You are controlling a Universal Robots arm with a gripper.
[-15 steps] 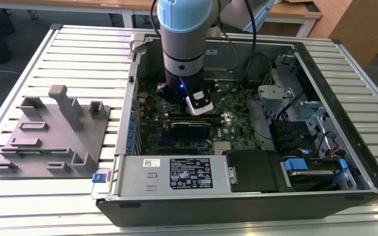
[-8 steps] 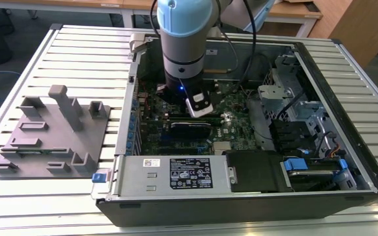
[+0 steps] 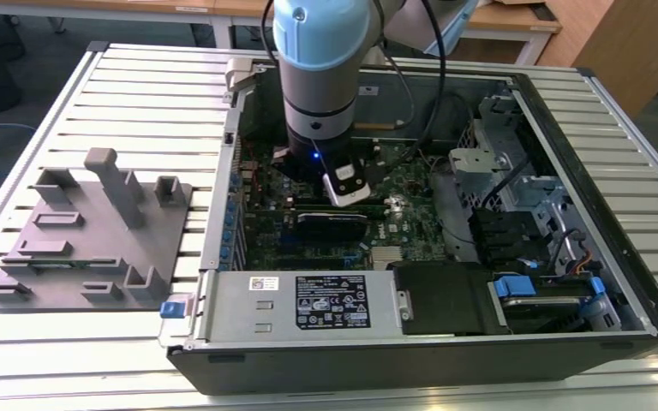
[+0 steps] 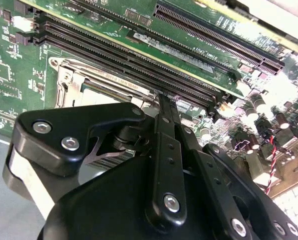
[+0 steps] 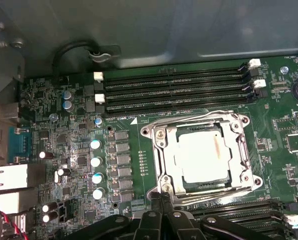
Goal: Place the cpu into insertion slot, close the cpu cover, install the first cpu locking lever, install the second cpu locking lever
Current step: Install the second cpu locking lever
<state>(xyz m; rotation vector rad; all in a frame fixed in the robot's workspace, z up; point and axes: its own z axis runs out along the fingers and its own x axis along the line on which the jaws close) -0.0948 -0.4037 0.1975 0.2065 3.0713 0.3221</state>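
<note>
While a grey fixture tray (image 3: 83,231) sits at the exterior view's left, the open computer case (image 3: 421,334) lies to its right, with the arm (image 3: 320,77) reaching down over the green motherboard (image 3: 266,235). In the first wrist view, the cpu (image 5: 202,156) lies seated in the insertion slot (image 5: 164,176), framed by the lowered cpu cover (image 5: 246,157). The gripper (image 5: 162,200) hovers just beside the socket's edge, its fingers (image 4: 166,130) pressed together, holding nothing.
</note>
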